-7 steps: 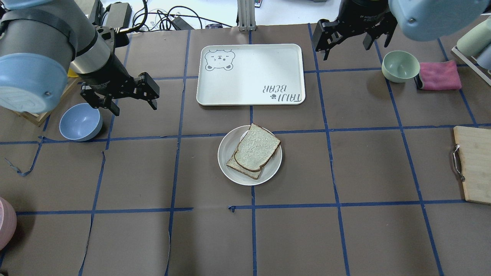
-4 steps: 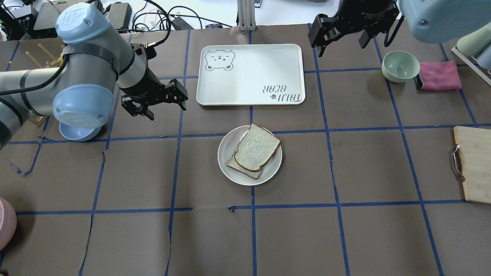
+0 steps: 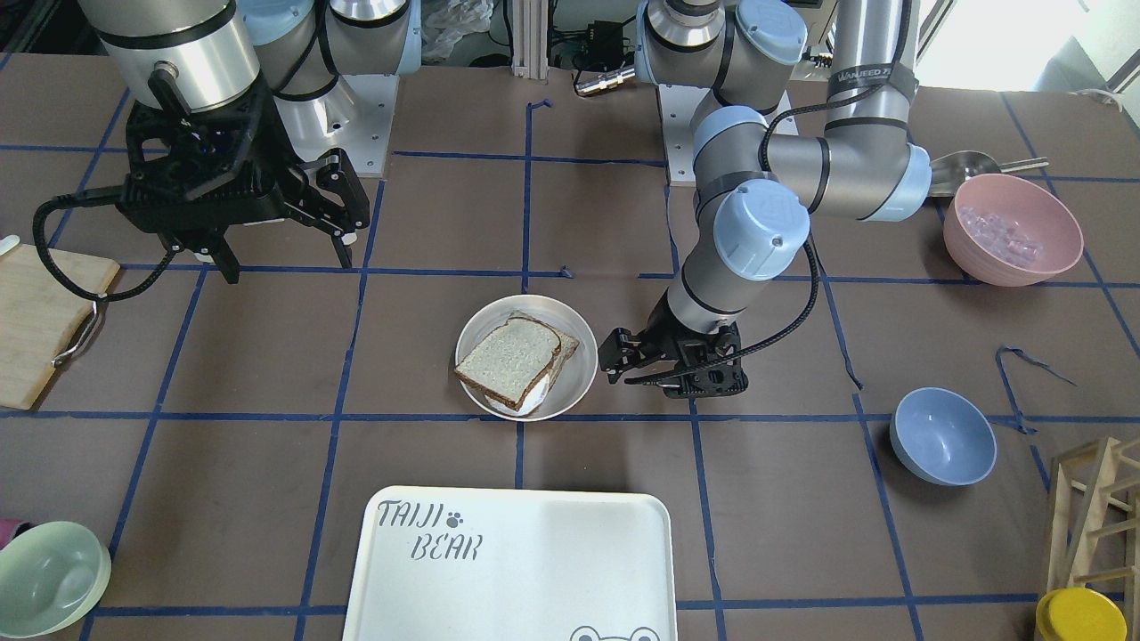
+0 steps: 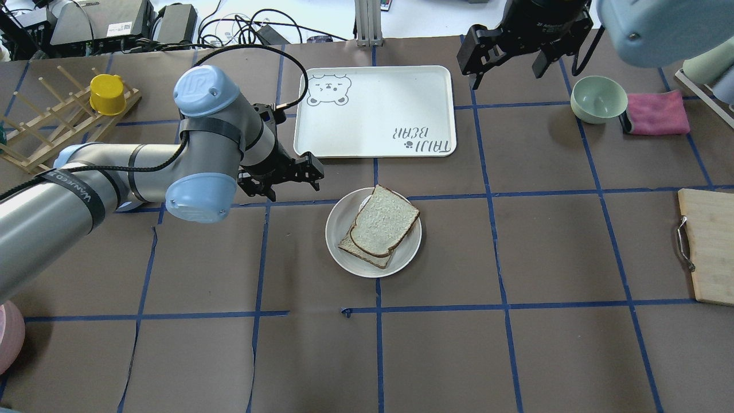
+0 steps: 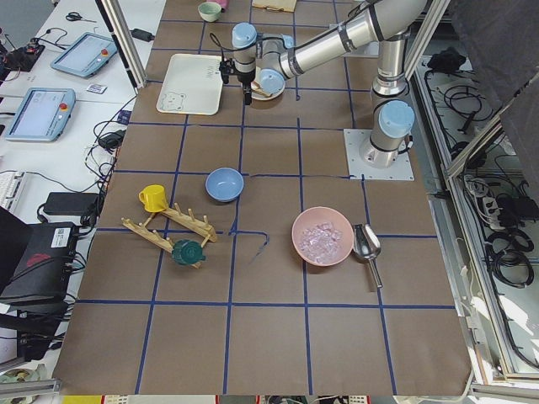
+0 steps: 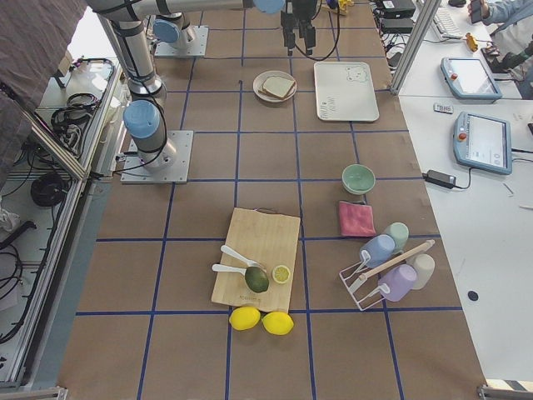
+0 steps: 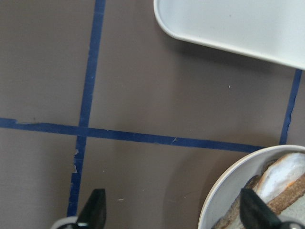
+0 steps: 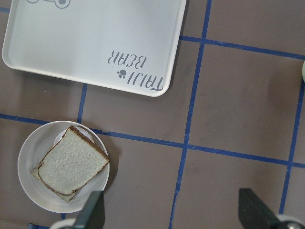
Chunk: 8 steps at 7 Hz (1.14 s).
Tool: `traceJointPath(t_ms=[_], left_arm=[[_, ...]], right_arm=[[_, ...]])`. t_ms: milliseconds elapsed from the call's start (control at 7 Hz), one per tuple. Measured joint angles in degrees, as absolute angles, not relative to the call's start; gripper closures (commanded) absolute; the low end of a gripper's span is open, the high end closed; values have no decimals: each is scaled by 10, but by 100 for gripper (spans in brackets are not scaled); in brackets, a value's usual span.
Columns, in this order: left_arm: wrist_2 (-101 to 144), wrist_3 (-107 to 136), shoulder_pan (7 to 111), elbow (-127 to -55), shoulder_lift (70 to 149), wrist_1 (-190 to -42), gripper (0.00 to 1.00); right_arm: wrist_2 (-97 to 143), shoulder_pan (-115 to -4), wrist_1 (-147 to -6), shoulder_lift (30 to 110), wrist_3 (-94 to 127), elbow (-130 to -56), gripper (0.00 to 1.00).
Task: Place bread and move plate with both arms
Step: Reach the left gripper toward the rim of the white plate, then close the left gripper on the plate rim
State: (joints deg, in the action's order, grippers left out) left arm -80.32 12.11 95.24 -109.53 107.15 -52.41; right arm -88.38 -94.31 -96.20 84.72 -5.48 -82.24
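The round off-white plate sits mid-table. The bread, pale with a dark crust, lies on it on top of a tanner slice. My left gripper is open and empty, low over the table just beyond the plate's far-left rim; in the front-facing view this gripper stands beside the plate. Its wrist view shows the plate rim by one fingertip. My right gripper is open and empty, high at the tray's far right corner. Its wrist view looks down on the plate and bread.
The white TAIJI BEAR tray lies just beyond the plate. A blue bowl sits under my left arm. A green bowl, pink cloth and wooden board are at the right. A wooden rack with a yellow cup is far left.
My left arm has swung right and lowered, bringing its open gripper from right of the blue bowl to beside the plate. The right gripper has shifted slightly left. Plate and bread have not moved.
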Motion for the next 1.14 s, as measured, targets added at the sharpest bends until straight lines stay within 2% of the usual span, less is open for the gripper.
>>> traceJointPath(t_ms=[143, 429, 571, 857, 1000, 1143], left_arm=[[-803, 121, 964, -1101, 1083, -516, 0], [-801, 122, 981, -1106, 1105, -507, 32], [-800, 121, 992, -1107, 1112, -504, 42], [-799, 115, 1005, -1110, 1117, -503, 44], [-799, 109, 1007, -1115, 1118, -503, 55], [-800, 98, 1008, -1121, 1118, -503, 93]], right_arm=[[-883, -943, -963, 847, -50, -823, 0], [-884, -941, -963, 849, -37, -823, 0], [-884, -937, -963, 850, -34, -823, 0], [-882, -924, -959, 851, -28, -823, 0], [-881, -921, -949, 851, -14, -823, 0], [-880, -919, -938, 851, 1, -823, 0]])
